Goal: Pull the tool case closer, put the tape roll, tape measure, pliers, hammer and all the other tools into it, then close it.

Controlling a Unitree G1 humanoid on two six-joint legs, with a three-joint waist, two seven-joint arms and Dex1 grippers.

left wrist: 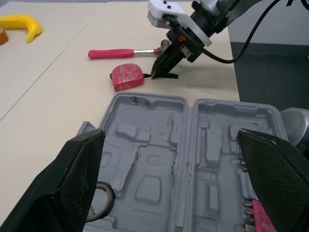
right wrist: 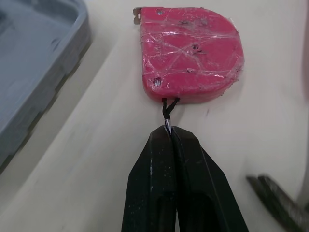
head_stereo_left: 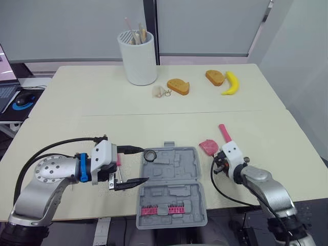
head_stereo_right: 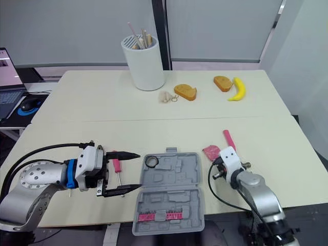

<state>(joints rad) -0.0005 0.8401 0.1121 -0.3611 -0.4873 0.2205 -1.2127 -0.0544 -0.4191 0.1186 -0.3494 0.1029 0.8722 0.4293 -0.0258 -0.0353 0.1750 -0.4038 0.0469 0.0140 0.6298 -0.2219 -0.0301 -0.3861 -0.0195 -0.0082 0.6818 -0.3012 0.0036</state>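
Slippage is looking likely: left gripper (head_stereo_left: 145, 164) is hanging spread wide at the open tool case (head_stereo_left: 171, 189), while right gripper (right wrist: 170, 129) is pinching only the thin cord (right wrist: 167, 107) of the tape measure (right wrist: 190, 53) lying just right of it, so it could be swinging loose mid-lift.

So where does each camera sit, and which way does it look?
Left eye view: head, looking down over the table; both arms show, left gripper open.
Right eye view: beside it, same scene.
Left wrist view: left wrist, looking past its fingers over the case at the right gripper.
Right wrist view: right wrist, its shut fingers pinching the tape measure by its cord.
Both wrist views share the tape measure.
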